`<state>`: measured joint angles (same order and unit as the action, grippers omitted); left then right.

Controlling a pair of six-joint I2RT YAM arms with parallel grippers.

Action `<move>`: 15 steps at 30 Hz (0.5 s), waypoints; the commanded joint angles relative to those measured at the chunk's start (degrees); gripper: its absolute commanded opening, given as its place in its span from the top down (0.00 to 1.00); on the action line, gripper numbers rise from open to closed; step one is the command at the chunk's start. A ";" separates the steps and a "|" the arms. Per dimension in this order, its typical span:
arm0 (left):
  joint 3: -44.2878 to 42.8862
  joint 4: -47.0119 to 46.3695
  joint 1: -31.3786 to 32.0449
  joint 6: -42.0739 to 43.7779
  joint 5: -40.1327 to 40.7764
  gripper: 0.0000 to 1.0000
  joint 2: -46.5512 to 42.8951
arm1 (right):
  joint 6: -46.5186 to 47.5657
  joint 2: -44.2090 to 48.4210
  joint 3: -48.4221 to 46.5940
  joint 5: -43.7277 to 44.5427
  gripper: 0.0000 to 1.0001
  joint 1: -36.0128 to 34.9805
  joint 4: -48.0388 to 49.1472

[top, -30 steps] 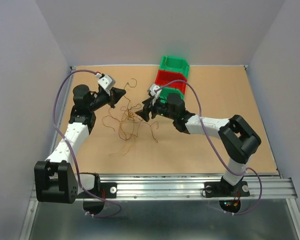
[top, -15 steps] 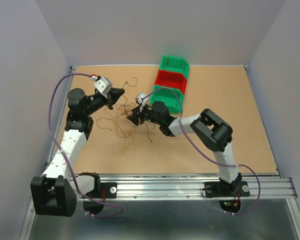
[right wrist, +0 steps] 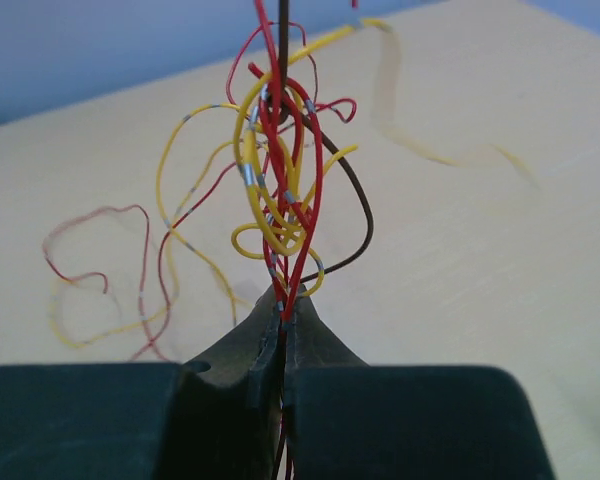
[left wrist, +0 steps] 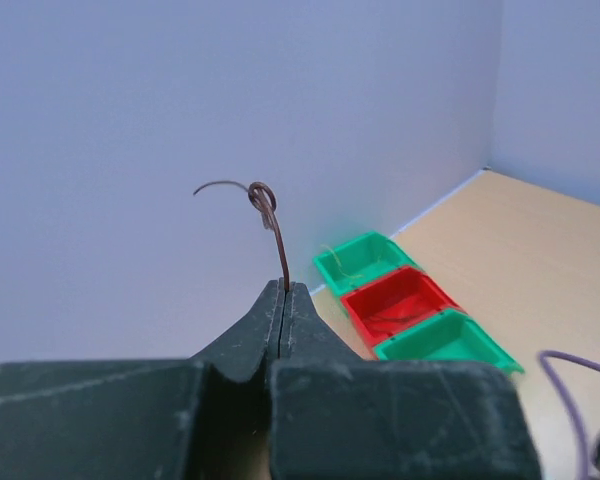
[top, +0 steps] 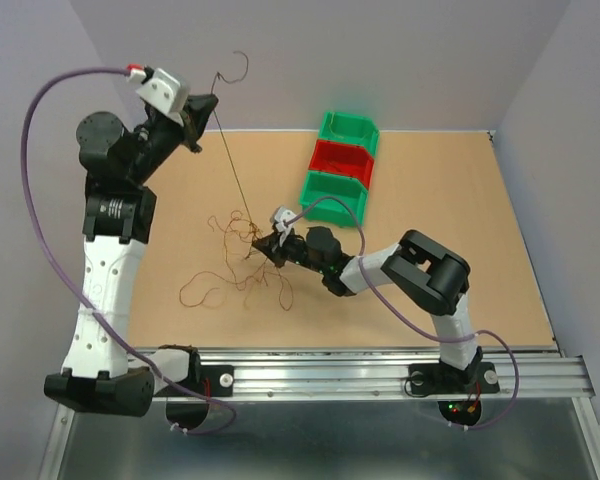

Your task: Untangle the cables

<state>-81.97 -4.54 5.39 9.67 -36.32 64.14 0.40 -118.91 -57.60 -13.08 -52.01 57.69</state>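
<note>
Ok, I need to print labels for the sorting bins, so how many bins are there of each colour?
green bins: 2
red bin: 1
total: 3 bins

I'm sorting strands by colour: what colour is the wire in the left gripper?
Dark brown. The wire shows best in the left wrist view, above the left gripper.

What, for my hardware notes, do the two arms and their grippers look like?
Both the left arm and right arm have white links between black joints. A purple cable loops along each, the left one ending in a red plug at a white wrist camera block. The left gripper and right gripper are black, with fingers tapering to a wedge.
</note>
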 commanded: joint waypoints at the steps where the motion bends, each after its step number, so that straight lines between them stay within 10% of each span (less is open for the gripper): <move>1: -19.74 4.44 -1.16 2.81 18.60 1.00 7.46 | 0.74 3.42 6.87 2.70 1.00 -2.30 1.36; 15: -36.06 4.18 -10.83 1.32 32.63 1.00 14.78 | 0.48 11.51 34.91 14.83 0.99 -2.75 22.80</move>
<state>-110.93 11.88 -0.69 10.48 -10.90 81.36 0.86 -106.13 -31.22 -4.08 -54.11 76.38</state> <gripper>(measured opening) 0.025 0.031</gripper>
